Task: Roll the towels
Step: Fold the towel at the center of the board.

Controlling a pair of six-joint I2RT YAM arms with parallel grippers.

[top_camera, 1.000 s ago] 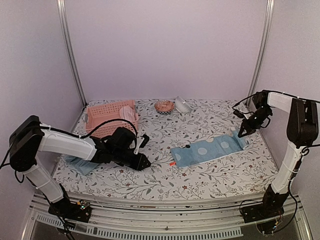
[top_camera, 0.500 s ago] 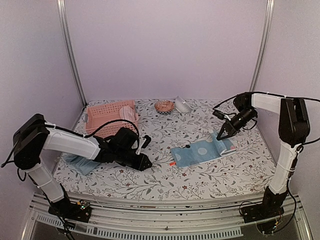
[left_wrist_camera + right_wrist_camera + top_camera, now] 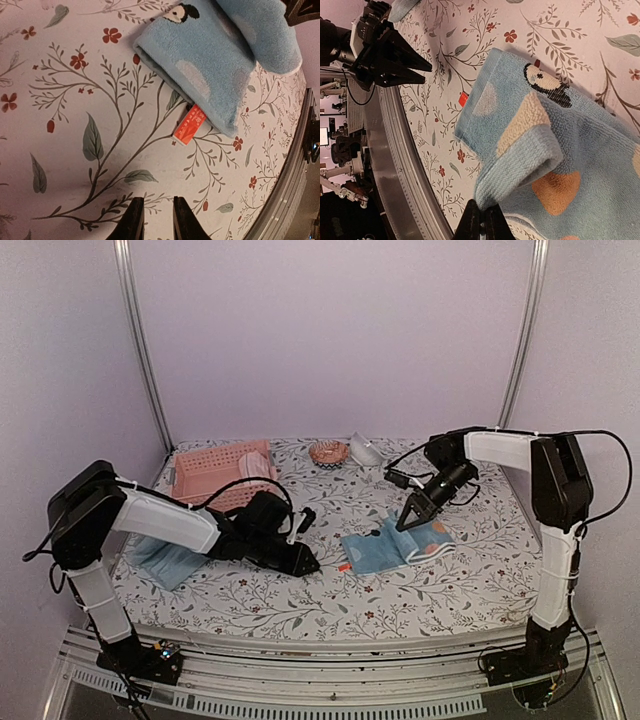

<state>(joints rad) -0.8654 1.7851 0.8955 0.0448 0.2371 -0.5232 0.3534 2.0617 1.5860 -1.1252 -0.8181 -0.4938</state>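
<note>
Teal towel (image 3: 160, 562): lies crumpled at the left edge of the table (image 3: 450, 590), partly under the left arm, not rolled.
Basket (image 3: 215, 472): back left, with the pink towel (image 3: 258, 468) inside it; whether that one is rolled I cannot tell.
Left gripper (image 3: 310, 566): low over the table just left of the blue towel (image 3: 375, 552), fingers (image 3: 132, 222) parted by a narrow gap with nothing between them.
Blue towel: right of centre, its left end flat with an orange tag (image 3: 190, 124) poking out, its right end lifted and folded over towards the left.
Right gripper (image 3: 404, 524): clamped tight on that folded-over edge, holding it above the flat part.
Risk, loose roll: the fold looks baggy, so it may become a flap rather than a tight roll.
Risk, sliding: nothing pins the flat end, so a pull leftwards could drag the whole towel.
Risk, collision: both grippers are near that end and could meet.
</note>
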